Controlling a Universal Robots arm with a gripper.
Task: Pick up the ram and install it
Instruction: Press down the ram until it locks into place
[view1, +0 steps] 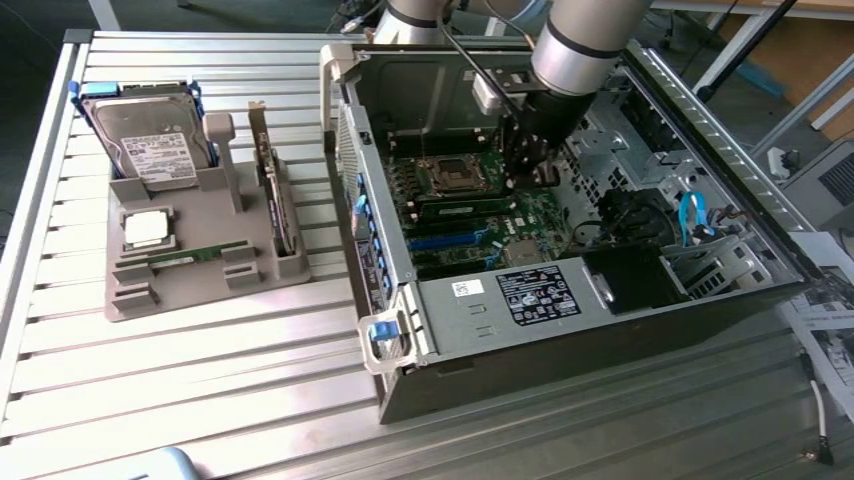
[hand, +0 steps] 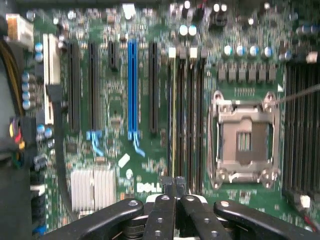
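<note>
Gripper sits inside the open computer case, low over the motherboard, with its fingers drawn together; whether they pinch anything cannot be told. Just below it run the dark memory slots, beside the empty silver processor socket. A ram stick lies flat in the grey holder tray, well apart from the case toward the exterior view's left. That tray also carries a hard drive, a square processor chip and an upright expansion card. Everything rests on a table of ribbed aluminium slats. Beyond it are metal frames and papers.
</note>
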